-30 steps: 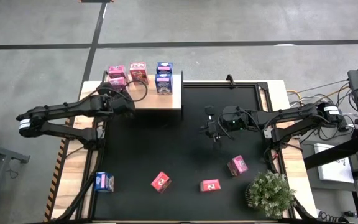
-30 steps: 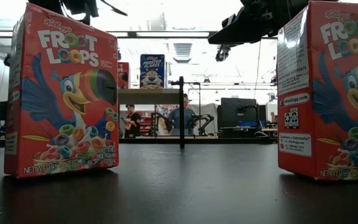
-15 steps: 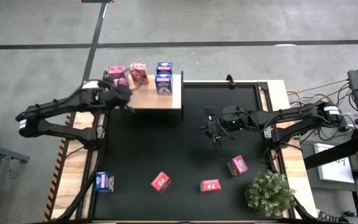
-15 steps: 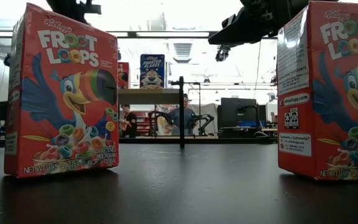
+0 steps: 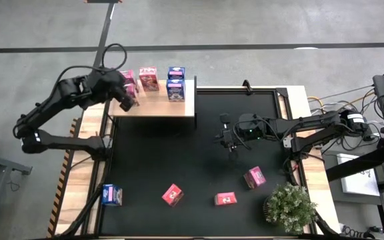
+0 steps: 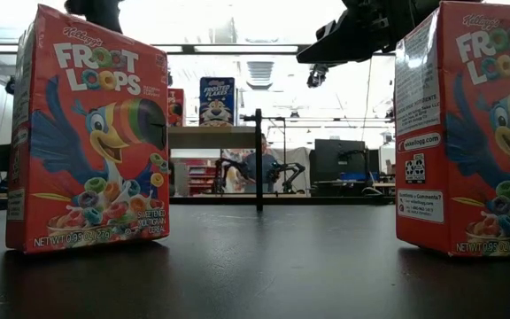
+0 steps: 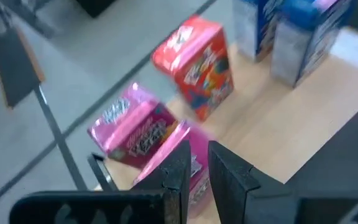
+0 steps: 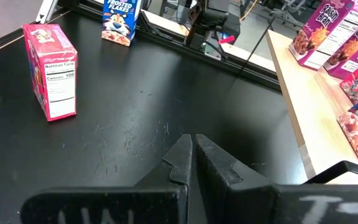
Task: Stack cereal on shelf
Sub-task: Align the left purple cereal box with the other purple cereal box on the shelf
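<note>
Pink cardboard cereal box (image 7: 188, 163) sits unheld in front of the left gripper (image 7: 194, 167) jaws on the pale wooden shelf (image 5: 159, 107); nudge it squarely beside the neighbouring magenta box (image 7: 126, 134). Right gripper (image 5: 227, 140), jaws shut and empty, waits mid-counter.

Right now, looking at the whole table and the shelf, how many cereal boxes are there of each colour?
Pink or red cereal boxes: 6 (3 on the shelf, 3 on the black mat)
Blue cereal boxes: 3 (2 on the shelf, 1 on the mat)
Total: 9
</note>
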Available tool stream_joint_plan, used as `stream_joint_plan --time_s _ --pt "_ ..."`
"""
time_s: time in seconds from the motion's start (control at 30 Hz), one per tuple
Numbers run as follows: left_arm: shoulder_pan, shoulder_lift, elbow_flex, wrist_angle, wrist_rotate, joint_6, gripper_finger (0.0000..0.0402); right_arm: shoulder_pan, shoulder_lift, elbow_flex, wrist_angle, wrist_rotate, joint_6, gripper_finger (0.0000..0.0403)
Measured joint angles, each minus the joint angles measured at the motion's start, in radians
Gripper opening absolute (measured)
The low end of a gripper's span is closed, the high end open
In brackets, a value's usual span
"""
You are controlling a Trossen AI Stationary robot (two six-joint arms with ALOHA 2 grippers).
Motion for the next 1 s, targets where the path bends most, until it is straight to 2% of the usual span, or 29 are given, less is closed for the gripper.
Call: stream_joint_plan --time_s 0.3,0.53,0.67,0.83,1.0 --pt "0.065 -0.001 -0.128 0.026 -0.005 0.039 0.0038 0.000 0.000 0.000 0.002 0.000 -0.002 0.0012" --pt "0.065 -0.003 -0.177 0.080 -0.101 0.130 0.0038 0.000 0.000 0.000 0.009 0.000 -0.001 0.0012" --pt "0.065 -0.005 -0.175 0.071 -0.107 0.147 0.0038 0.000 0.000 0.000 0.009 0.000 0.000 0.0012" --pt "0.066 -0.010 -0.139 0.057 -0.087 0.151 0.0039 0.000 0.000 0.000 0.009 0.000 0.000 0.0012" --pt "0.065 -0.018 -0.079 0.062 0.018 0.178 0.0039 0.000 0.000 0.000 0.009 0.000 0.000 0.0012"
